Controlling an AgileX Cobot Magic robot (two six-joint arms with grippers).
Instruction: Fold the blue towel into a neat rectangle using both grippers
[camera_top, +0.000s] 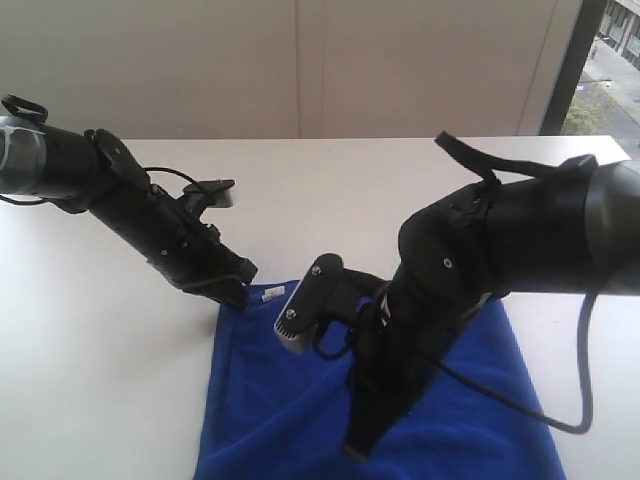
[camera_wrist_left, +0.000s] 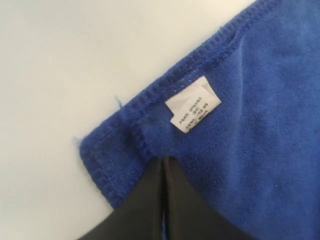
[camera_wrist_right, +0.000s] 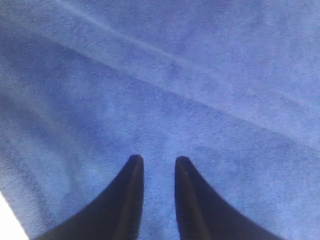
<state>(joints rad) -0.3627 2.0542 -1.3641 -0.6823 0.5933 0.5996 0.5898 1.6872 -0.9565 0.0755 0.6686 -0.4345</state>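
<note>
Left wrist view: left gripper (camera_wrist_left: 164, 164) fingers pressed together, clamped on corner of blue towel (camera_wrist_left: 255, 150), just beside white tag (camera_wrist_left: 193, 110). Right wrist view: right gripper (camera_wrist_right: 155, 165) fingers apart over mid-cloth, contact unclear. Exterior view: towel spread on white table (camera_top: 90, 330), beneath right arm.

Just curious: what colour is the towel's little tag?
The tag is white with dark print; left wrist view shows it best.

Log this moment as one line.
left tool: shut on towel corner near tag | right tool: open, over towel | towel: lying on table
</note>
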